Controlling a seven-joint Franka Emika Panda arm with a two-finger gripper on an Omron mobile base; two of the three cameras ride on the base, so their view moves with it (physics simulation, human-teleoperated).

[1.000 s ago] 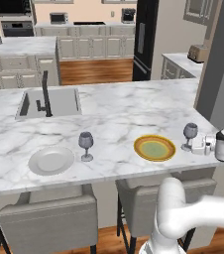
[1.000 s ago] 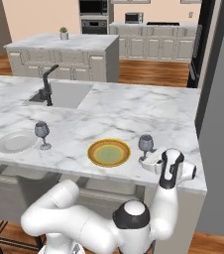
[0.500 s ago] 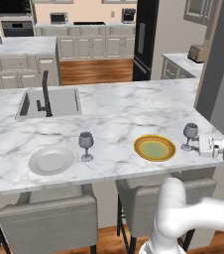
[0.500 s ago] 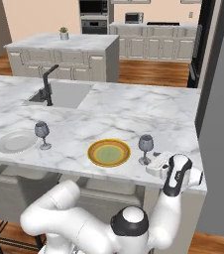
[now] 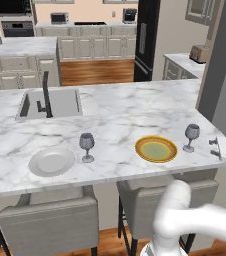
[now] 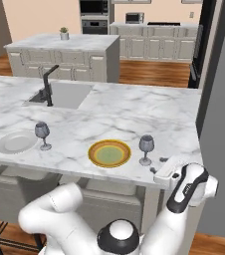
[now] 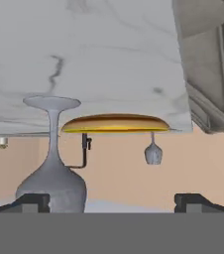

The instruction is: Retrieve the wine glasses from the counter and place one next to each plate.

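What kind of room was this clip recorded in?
A rendered home kitchen, apparently: a white marble island with a built-in sink and black faucet, beige cabinets holding a wall oven, and a tall black fridge.

Marble island (image 5: pixel 115 107) with inset sink (image 5: pixel 49 103) bore a white plate (image 5: pixel 51 161), a yellow-rimmed plate (image 5: pixel 156 149), and two wine glasses (image 5: pixel 87 147) (image 5: pixel 191 137), one beside each plate.

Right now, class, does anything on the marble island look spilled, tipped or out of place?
Nothing stands out. Both wine glasses stand upright, one right of the white plate, one right of the yellow-rimmed plate. The open gripper hangs at the island edge, holding nothing.
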